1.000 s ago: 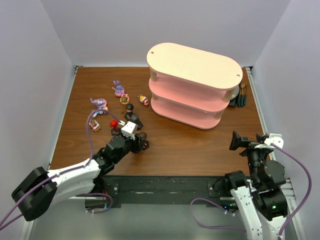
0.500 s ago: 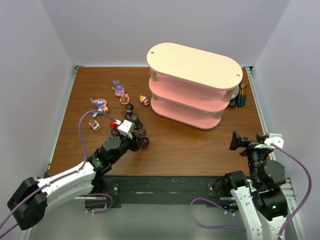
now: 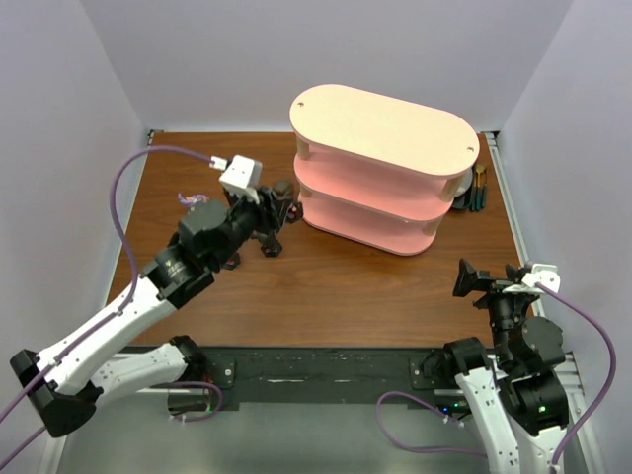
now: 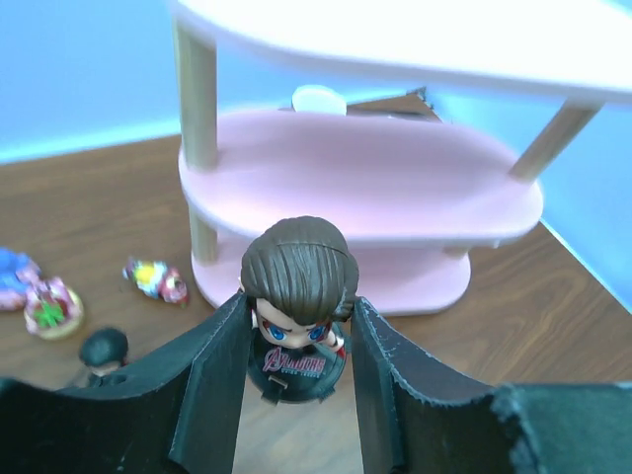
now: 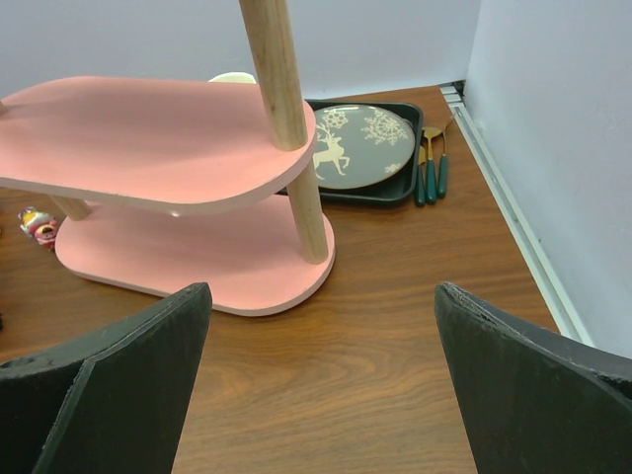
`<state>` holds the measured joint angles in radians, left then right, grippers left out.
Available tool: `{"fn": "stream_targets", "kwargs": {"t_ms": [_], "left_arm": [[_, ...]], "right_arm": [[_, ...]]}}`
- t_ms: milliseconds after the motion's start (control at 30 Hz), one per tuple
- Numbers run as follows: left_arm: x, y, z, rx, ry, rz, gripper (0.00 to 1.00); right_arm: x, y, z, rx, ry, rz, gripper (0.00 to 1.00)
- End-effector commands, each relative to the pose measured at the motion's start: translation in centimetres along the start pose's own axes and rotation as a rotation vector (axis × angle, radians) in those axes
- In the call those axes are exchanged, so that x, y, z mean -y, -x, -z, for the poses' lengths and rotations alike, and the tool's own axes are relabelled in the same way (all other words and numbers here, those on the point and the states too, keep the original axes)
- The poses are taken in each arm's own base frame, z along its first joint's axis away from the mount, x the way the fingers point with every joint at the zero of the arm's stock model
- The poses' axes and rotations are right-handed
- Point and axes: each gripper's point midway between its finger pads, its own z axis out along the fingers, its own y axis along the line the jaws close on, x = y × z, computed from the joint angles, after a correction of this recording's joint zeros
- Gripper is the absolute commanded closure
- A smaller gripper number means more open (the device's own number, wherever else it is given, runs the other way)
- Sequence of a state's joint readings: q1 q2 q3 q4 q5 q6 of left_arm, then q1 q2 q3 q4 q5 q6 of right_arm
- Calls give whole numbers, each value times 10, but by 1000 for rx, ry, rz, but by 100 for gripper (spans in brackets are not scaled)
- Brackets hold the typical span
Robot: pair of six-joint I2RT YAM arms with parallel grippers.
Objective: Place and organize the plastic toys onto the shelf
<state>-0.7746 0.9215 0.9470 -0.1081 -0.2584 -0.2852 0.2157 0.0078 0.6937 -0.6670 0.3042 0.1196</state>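
One brown-haired toy (image 4: 298, 276) is sitting squeezed in my left gripper (image 4: 298, 336) near the left end of the shelf (image 4: 425, 44); I am aiming it upright at the top cream board, my right gripper (image 5: 323, 326) hanging wide open

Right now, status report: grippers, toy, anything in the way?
Left gripper shut on brown-haired figurine, facing the shelf, left end. Right gripper open, empty, hanging back. Top board bare, nothing blocking.

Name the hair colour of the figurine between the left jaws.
Brown; the figurine shows best in left wrist view.
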Motion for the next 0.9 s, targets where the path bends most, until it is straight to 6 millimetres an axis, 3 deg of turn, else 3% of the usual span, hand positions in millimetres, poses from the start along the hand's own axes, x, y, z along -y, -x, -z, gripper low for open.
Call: {"fn": "stream_targets", "kwargs": {"t_ms": [0, 67, 100, 167, 267, 333, 367, 400, 467, 533, 567, 867], "left_arm": [[9, 61, -4, 32, 18, -72, 95], [13, 70, -14, 22, 20, -102, 95], [17, 93, -13, 64, 16, -112, 95], [20, 104, -22, 79, 17, -130, 95], [28, 138, -31, 145, 17, -140, 95], [30, 141, -44, 144, 31, -152, 94], [33, 157, -44, 173, 30, -149, 94], [34, 152, -55, 156, 35, -158, 94], [37, 170, -58, 189, 44, -153, 94], [37, 170, -72, 184, 60, -161, 94], [37, 181, -72, 207, 74, -160, 94], [36, 198, -111, 252, 134, -173, 94]], "right_arm": [[3, 11, 6, 49, -10, -23, 1], [3, 11, 6, 48, -8, -23, 1], [3, 11, 6, 48, -10, -23, 1], [3, 11, 6, 49, -7, -23, 1], [3, 10, 5, 47, -7, -23, 1], [3, 10, 5, 48, -8, -28, 1], [3, 10, 5, 50, -14, -31, 1], [4, 9, 4, 46, -18, -33, 1], [6, 8, 4, 45, -34, -51, 1], [6, 8, 4, 44, -36, -50, 1], [6, 8, 4, 44, -33, -50, 1], [5, 8, 3, 46, -31, -53, 1]]}}
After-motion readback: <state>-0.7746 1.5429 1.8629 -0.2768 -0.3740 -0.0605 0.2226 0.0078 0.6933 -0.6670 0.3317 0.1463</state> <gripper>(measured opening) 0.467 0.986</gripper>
